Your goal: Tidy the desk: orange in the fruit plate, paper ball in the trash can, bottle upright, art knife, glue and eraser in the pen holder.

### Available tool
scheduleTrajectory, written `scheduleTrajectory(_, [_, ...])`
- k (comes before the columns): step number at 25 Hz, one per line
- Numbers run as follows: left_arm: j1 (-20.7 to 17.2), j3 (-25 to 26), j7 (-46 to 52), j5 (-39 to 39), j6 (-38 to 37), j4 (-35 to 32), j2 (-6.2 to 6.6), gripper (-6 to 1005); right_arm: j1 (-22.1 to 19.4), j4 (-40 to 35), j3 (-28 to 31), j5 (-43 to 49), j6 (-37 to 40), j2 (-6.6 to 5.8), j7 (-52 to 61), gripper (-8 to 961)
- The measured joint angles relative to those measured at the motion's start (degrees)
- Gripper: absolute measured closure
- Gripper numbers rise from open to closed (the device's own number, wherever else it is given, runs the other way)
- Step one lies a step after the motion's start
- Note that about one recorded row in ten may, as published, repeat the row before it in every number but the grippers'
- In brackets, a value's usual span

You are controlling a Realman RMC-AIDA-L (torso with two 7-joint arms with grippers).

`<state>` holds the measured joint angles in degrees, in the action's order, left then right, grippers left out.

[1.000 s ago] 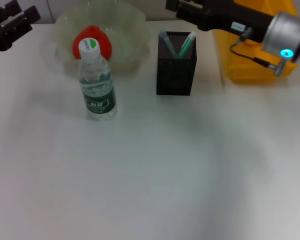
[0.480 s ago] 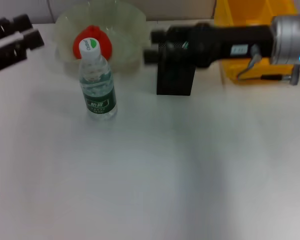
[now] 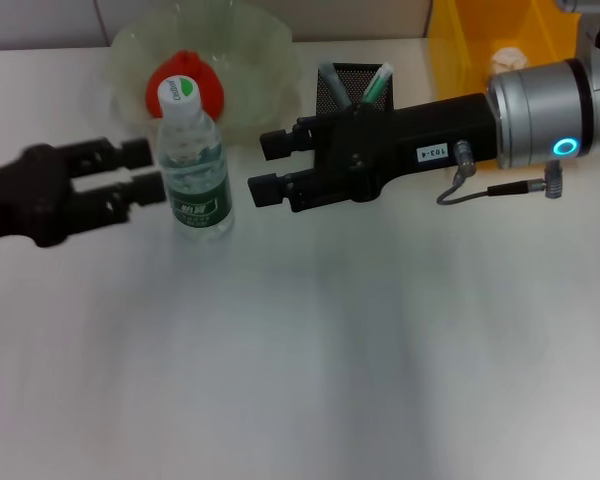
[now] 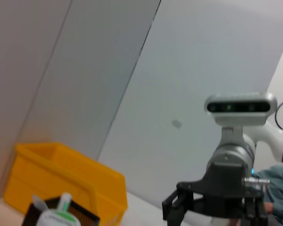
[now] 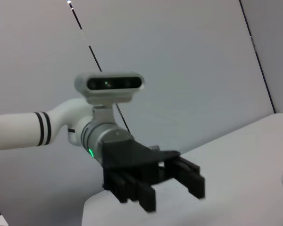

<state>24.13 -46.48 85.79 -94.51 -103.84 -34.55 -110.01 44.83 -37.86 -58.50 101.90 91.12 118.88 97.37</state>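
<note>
The bottle (image 3: 194, 170) stands upright, white cap on top, just in front of the fruit plate (image 3: 260, 60). The orange (image 3: 185, 80) lies in that plate. The black mesh pen holder (image 3: 352, 82) is partly hidden behind my right arm; a green-white stick and a grey one poke out of it, and I cannot tell which items they are. The paper ball (image 3: 507, 58) sits in the yellow trash can (image 3: 460, 40). My left gripper (image 3: 148, 170) is open, its tips beside the bottle's left side. My right gripper (image 3: 264, 166) is open, a little to the bottle's right.
The right arm's silver wrist (image 3: 540, 115) and its cable hang over the desk at the back right. The right wrist view shows the left gripper (image 5: 155, 186) and the left arm's wrist camera. The left wrist view shows the yellow can (image 4: 61, 174).
Both arms have swung in from the back corners toward the bottle. The right arm came from over the trash can across the pen holder; the left gripper now reaches the bottle's side.
</note>
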Motion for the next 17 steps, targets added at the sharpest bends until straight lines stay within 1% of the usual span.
scheduleTrajectory(4, [1.25,0.0,0.25,-2.6,1.49,0.9,-0.29,402,-0.35,0.11,-0.23,0.04,0.12,-0.06,0.38,197])
scheduleTrajectory(10, [2.33,-0.38,0.48,-3.52,2.03,0.95,-0.52,402,-1.21,0.2,0.07,0.06,-0.02,-0.26,0.66,197])
scheduleTrajectory(13, [3.02,-0.14,1.08,-5.08,2.53,0.98,-0.92,402,-1.81,0.19,0.27,0.06,-0.12,-0.41,0.62,197])
scheduleTrajectory(17, [3.22,-0.28,1.39,-5.3,3.06,0.98,-1.02,402,-1.98,0.2,0.31,0.06,-0.25,-0.41,0.41,197])
